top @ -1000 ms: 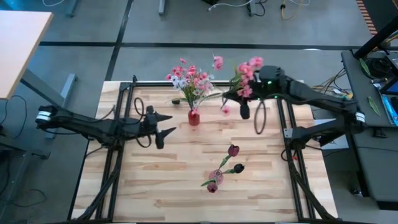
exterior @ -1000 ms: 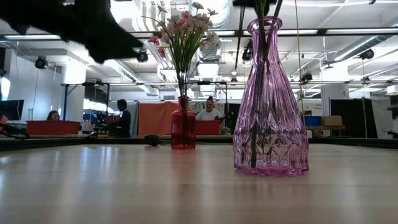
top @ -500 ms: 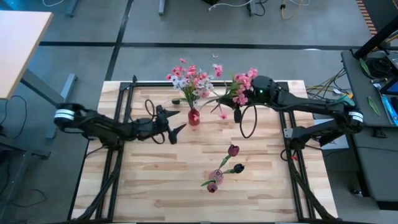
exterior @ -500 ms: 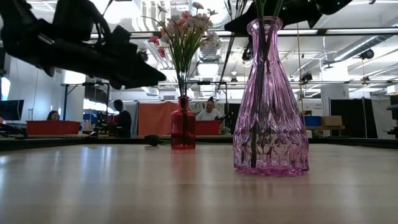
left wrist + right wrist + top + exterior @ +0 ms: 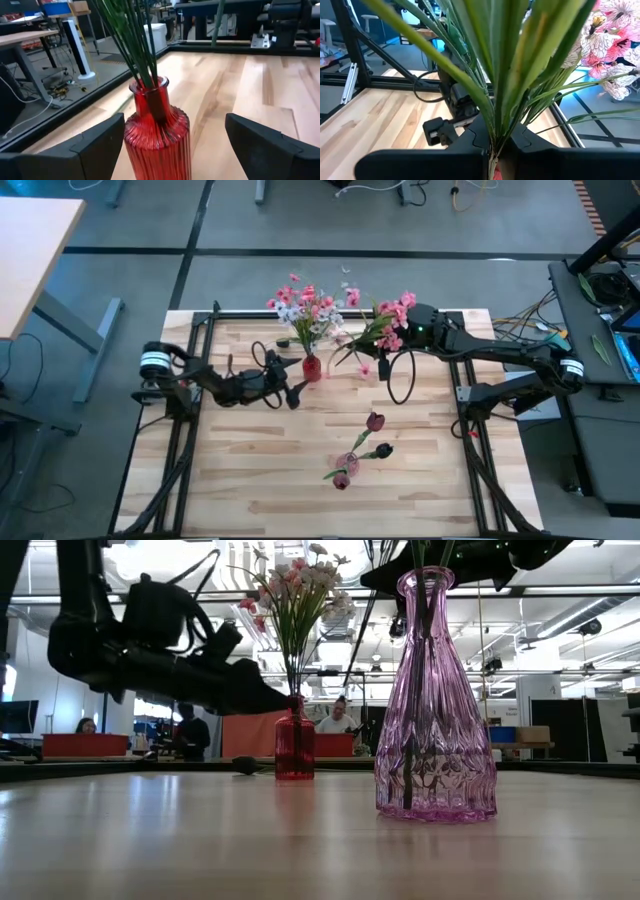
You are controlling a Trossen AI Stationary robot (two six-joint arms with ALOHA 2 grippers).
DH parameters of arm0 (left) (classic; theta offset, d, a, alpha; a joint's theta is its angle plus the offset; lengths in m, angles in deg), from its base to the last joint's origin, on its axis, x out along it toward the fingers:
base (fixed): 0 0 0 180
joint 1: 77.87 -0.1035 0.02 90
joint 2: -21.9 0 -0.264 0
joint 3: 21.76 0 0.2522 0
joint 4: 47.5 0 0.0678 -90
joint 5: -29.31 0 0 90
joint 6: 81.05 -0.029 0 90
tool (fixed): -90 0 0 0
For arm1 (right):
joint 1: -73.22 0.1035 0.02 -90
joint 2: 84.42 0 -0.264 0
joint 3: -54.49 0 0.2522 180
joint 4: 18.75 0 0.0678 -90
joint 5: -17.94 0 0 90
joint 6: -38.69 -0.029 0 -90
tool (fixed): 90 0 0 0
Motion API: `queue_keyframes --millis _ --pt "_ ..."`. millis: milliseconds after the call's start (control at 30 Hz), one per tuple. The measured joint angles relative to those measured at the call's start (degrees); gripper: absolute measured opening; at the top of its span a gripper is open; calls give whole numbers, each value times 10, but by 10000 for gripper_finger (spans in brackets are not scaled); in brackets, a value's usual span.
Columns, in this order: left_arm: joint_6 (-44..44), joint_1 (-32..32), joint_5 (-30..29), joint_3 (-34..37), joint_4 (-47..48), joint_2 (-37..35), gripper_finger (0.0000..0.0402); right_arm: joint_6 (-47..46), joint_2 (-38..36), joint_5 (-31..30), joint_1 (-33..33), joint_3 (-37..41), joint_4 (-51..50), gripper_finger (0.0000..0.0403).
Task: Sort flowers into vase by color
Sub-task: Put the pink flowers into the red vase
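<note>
A small red ribbed vase [image 5: 312,368] stands near the table's far edge with pink and white flowers [image 5: 306,306] in it. My left gripper [image 5: 293,388] is open at that vase [image 5: 157,137], one finger [image 5: 95,147] on each side, with a gap showing only to the right one. My right gripper [image 5: 382,360] is shut on a pink-blossomed flower bunch [image 5: 393,317], just right of the red vase and above the table. A pink glass vase [image 5: 347,464] nearer the front holds dark red tulip buds [image 5: 375,421]. My right gripper pinches the flower bunch by the lower stems [image 5: 493,142] between its two fingers [image 5: 445,160]. The stems and long green leaves [image 5: 470,75] fan out from the hold. The pink blossoms [image 5: 615,50] stand at the free end, and the bunch is lifted clear of the table.
The pink glass vase [image 5: 435,700] stands close to the low camera, the red vase [image 5: 295,750] behind it. Black frame rails [image 5: 205,380] run along both sides of the wooden table [image 5: 250,470]. A cable loop [image 5: 400,380] hangs under my right arm. People sit in the room beyond.
My left gripper has travelled toward the table's right and come down, arriving with its open fingers on either side of the red vase. My right gripper has carried the pink flower bunch a little toward the table's left, closer to the red vase.
</note>
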Motion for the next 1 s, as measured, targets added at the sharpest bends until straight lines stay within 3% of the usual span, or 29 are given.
queue_keyframes --millis 133,333,533,633,1000 --pt "6 -1 -11 3 -43 21 327 0 0 0 0 0 -5 9" --pt "28 -1 -11 6 -29 21 331 2 0 0 0 0 -9 9" --pt "68 -10 20 4 11 20 379 4 8 0 0 0 -9 9" --pt "70 -10 -16 4 9 19 395 -3 13 0 0 0 -9 9" --pt "76 -12 4 4 -9 49 358 -7 29 0 -4 0 -9 9"
